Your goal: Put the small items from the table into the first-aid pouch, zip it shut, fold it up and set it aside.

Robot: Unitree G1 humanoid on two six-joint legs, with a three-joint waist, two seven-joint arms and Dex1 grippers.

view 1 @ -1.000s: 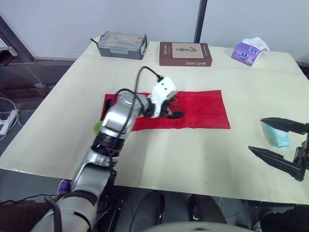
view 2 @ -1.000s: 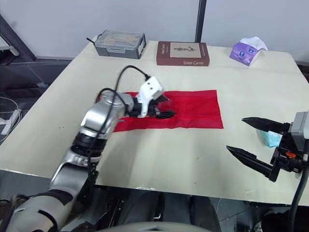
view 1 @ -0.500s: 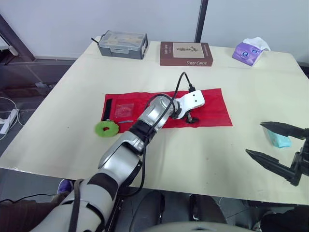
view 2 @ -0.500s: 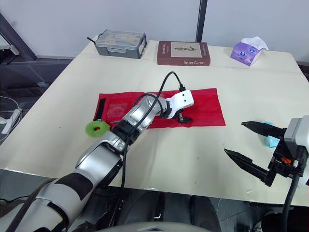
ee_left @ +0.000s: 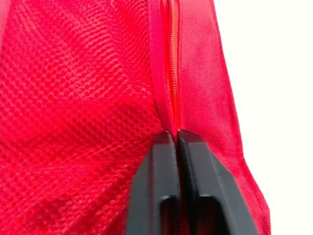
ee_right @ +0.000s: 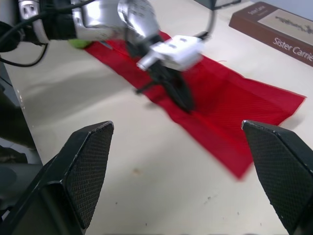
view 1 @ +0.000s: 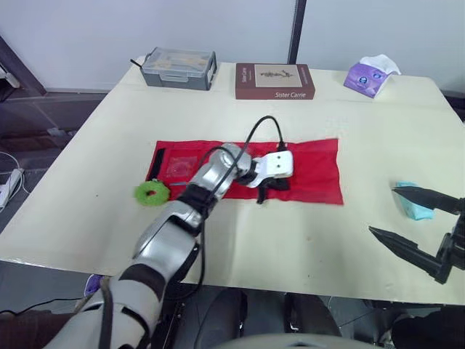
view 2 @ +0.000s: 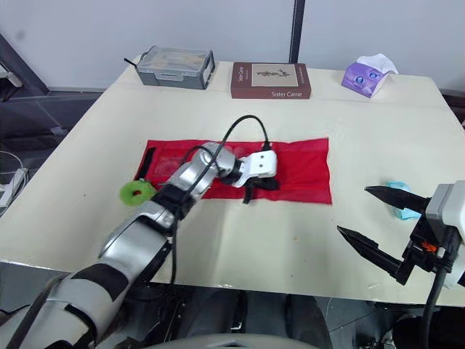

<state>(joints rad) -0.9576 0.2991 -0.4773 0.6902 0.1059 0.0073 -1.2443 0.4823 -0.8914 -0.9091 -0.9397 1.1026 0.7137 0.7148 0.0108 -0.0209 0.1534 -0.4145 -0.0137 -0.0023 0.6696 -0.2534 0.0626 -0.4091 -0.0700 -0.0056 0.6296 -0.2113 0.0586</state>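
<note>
Red mesh first-aid pouch [view 1: 312, 163] lies flat and unrolled mid-table on the cream tabletop [view 1: 290, 240], long side across the robot's front. Black strap [view 1: 156, 163] at its left end.

Left gripper [ee_left: 173, 133] is down on the pouch near the near edge, roughly halfway along. Its black fingers [ee_left: 156, 186] are pressed together right where the zip seam [ee_left: 172, 73] meets their tips (cannot tell whether a pull tab is pinched between them).

Green ring-shaped roll [view 1: 152, 193] sits on the table, just beside the pouch's left near corner.

Right gripper [view 1: 383, 211] hovers low over the right near part of the table, fingers spread wide, nothing between them. Small teal packet [view 1: 414, 207] lies just beyond it, well apart from the pouch.

Far edge: grey plastic case [view 1: 179, 67], brown book [view 1: 275, 81], purple tissue pack [view 1: 370, 76].
</note>
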